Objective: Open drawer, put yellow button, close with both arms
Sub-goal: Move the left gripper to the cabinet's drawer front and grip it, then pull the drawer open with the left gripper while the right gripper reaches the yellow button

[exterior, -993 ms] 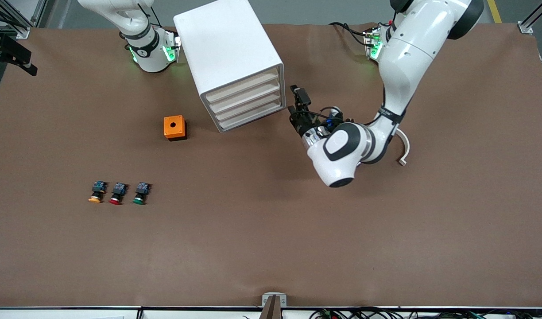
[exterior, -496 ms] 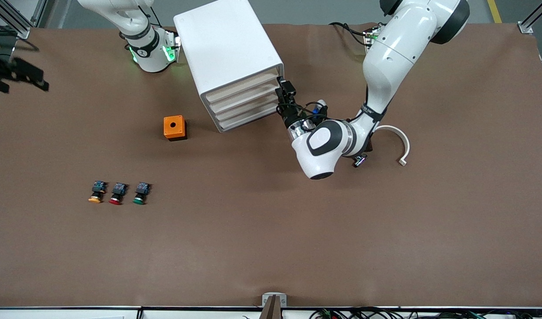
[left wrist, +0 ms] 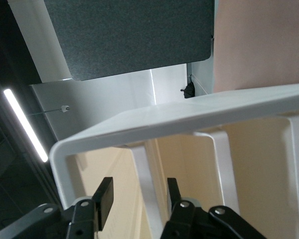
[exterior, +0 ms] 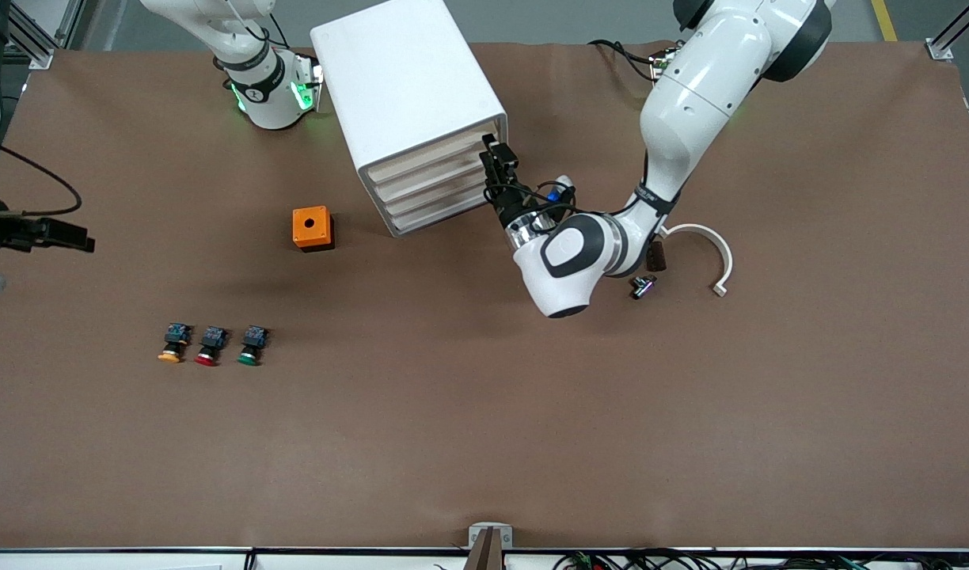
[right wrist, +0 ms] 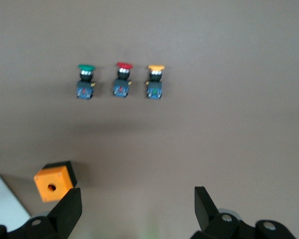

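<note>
The white cabinet (exterior: 409,95) stands near the robots' bases, and all four drawers are shut. The uppermost drawer (exterior: 433,152) shows its beige front. My left gripper (exterior: 496,161) is open at the drawer fronts, at the cabinet's edge toward the left arm's end. In the left wrist view its fingers (left wrist: 104,199) straddle a white strip (left wrist: 147,179) beside the first beige front from the cabinet's corner. The yellow button (exterior: 170,345) stands on the table, endmost of a row of three. It also shows in the right wrist view (right wrist: 155,79). My right gripper (exterior: 77,237) is open and empty, high over the table's end.
A red button (exterior: 208,347) and a green button (exterior: 251,346) stand beside the yellow one. An orange box with a hole (exterior: 312,227) sits between the buttons and the cabinet. A white curved piece (exterior: 713,236) and a small dark part (exterior: 641,286) lie near the left arm.
My left gripper has moved in from beside the cabinet to its drawer fronts. My right gripper has swung along the table's end toward the side where the buttons stand.
</note>
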